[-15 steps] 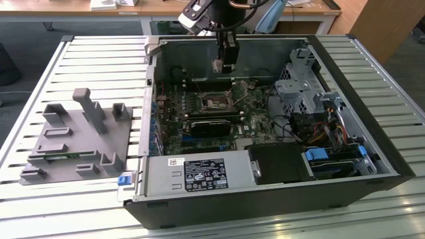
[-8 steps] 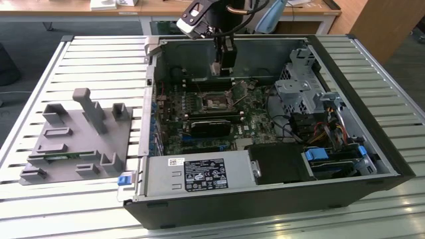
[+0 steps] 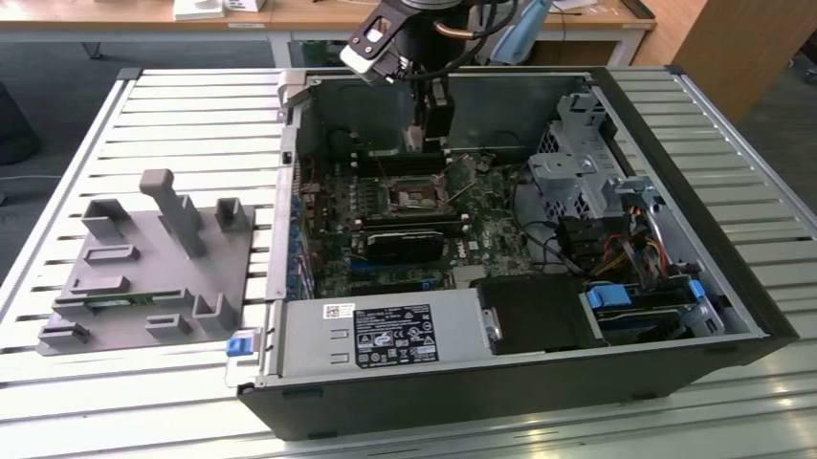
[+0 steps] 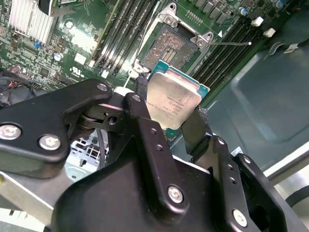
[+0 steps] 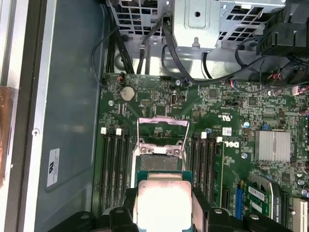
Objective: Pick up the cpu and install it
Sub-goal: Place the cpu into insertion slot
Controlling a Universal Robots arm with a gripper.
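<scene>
The end effector (image 4: 170, 116) was closed on the cpu (image 4: 174, 96), pinching two opposite edges. It held the cpu near the open socket (image 4: 171, 46), clear of it. Judgement: square the chip to the socket, lower it level, and do not press. The cpu was a flat square with a dull silver lid and a thin teal-green rim.

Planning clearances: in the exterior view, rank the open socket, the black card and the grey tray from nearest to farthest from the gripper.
From the gripper, holding the cpu:
1. the open socket, just below it on the motherboard.
2. the black card, beyond the socket, mid-case.
3. the grey tray, outside the case, on the exterior view's left.
</scene>
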